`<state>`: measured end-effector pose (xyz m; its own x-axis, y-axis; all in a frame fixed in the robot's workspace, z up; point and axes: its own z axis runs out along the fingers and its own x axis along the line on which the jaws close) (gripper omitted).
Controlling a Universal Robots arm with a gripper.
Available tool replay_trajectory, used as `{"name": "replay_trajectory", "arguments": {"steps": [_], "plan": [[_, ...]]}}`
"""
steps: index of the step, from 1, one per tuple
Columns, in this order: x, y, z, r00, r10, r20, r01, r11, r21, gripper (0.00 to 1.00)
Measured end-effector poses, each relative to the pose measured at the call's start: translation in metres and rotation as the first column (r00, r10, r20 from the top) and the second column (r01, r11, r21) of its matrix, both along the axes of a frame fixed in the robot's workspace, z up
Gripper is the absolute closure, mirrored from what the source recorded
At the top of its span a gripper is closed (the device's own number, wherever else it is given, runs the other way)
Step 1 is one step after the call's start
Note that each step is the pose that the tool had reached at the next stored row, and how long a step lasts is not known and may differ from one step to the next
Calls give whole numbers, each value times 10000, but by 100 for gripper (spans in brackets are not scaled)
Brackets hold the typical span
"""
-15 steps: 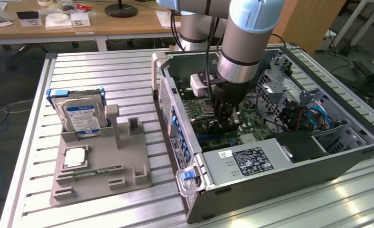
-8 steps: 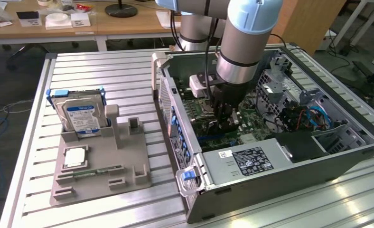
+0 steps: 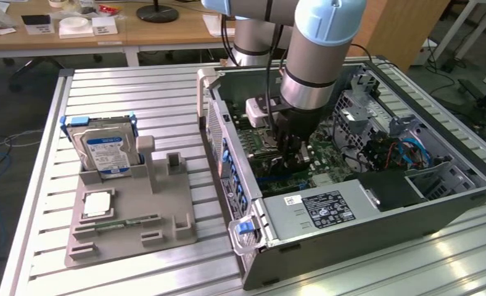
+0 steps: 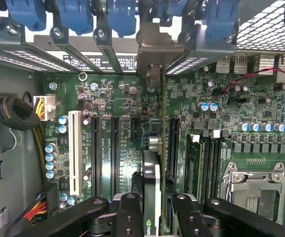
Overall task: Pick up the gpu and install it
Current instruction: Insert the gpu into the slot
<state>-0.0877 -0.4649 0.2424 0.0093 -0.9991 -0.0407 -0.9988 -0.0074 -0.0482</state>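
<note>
The gpu (image 4: 151, 183) appears edge-on in the wrist view, a thin dark card standing upright over the green motherboard (image 4: 118, 98). It runs parallel to the black expansion slots (image 4: 115, 153), and its silver bracket end (image 4: 151, 61) reaches the case's rear wall. My gripper (image 4: 155, 217) is shut on the gpu, with one black finger (image 4: 129, 215) on each side of it. In the exterior view the gripper (image 3: 291, 151) is lowered inside the open computer case (image 3: 440, 203), just above the motherboard. Whether the card sits in a slot cannot be told.
A silver hard drive (image 3: 107, 151) stands in a grey holder (image 3: 132, 231) at the exterior view's left, with a memory stick (image 3: 127, 222) lying on it. Inside the case are a power supply (image 3: 321, 209), blue latches (image 4: 76, 15), a white slot (image 4: 74, 153), cables (image 4: 21, 116) and a CPU socket (image 4: 253, 190).
</note>
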Motion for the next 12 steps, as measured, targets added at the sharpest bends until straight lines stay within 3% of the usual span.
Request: {"name": "replay_trajectory", "arguments": {"steps": [12], "plan": [[-11, 0, -11, 10000, 0, 6, 0, 10000, 5, 73]]}}
